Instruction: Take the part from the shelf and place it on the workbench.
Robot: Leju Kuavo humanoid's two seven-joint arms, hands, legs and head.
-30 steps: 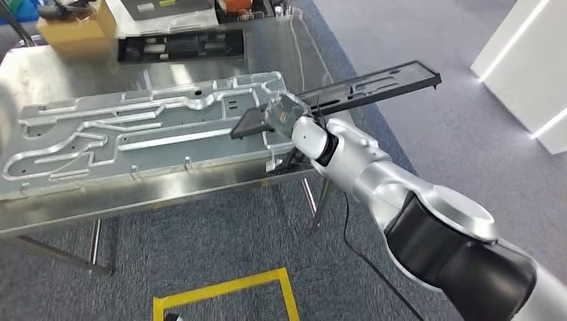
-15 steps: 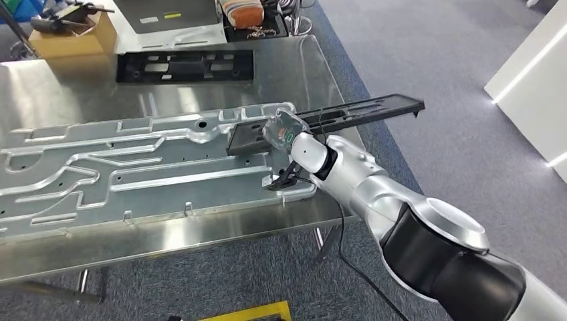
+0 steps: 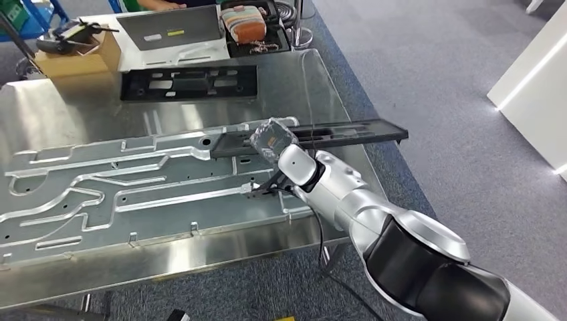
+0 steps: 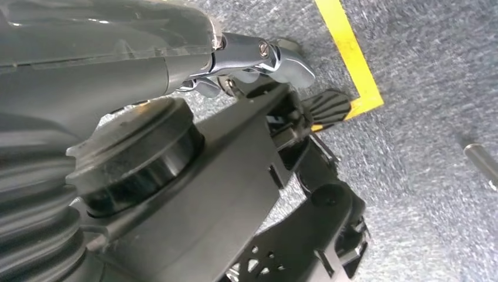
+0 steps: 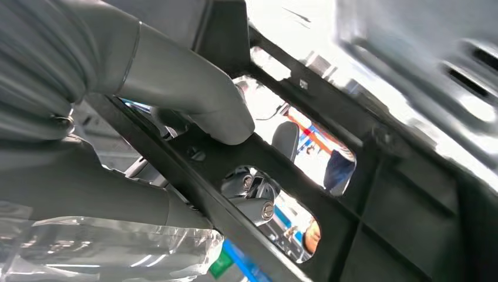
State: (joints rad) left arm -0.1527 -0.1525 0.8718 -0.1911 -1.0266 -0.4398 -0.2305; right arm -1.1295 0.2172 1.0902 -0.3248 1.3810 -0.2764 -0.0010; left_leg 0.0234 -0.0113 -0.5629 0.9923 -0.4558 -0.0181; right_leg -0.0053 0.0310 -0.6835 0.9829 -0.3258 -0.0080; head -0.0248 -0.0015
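The right hand [image 3: 271, 142] gripped the long black part [image 3: 348, 132] near its inner end; in the right wrist view the thick grey thumb [image 5: 194, 94] pressed flat on a black rib of the part [image 5: 352, 194] while darker fingers [image 5: 258, 205] showed through its cut-outs from the other side. A clear plastic wrap covered the back of the hand. The part was held roughly level above the workbench [image 3: 80, 254], its inner end over the far right corner of the big grooved aluminium plate [image 3: 134, 187] and its outer end jutting past the workbench's right edge, over the carpet. Whether the part touched the plate could not be told.

The left hand [image 4: 258, 59] hung low above the grey carpet [image 4: 434, 70], just beside a strip of yellow floor tape [image 4: 349, 53]; its metal fingers were open, but whether they held anything could not be told, since dark parts crowded in front of them.

The workbench was polished steel, and the aluminium plate took up most of its near half. Beyond the plate lay a second black part [image 3: 189, 82], flat on the steel. Farther back from the plate stood a cardboard box [image 3: 77, 60], a grey panel [image 3: 177, 30] and a striped pouch [image 3: 244, 17] in a dark tray. To the right of the workbench, a white cabinet [image 3: 535, 100] stood well apart on the carpet.
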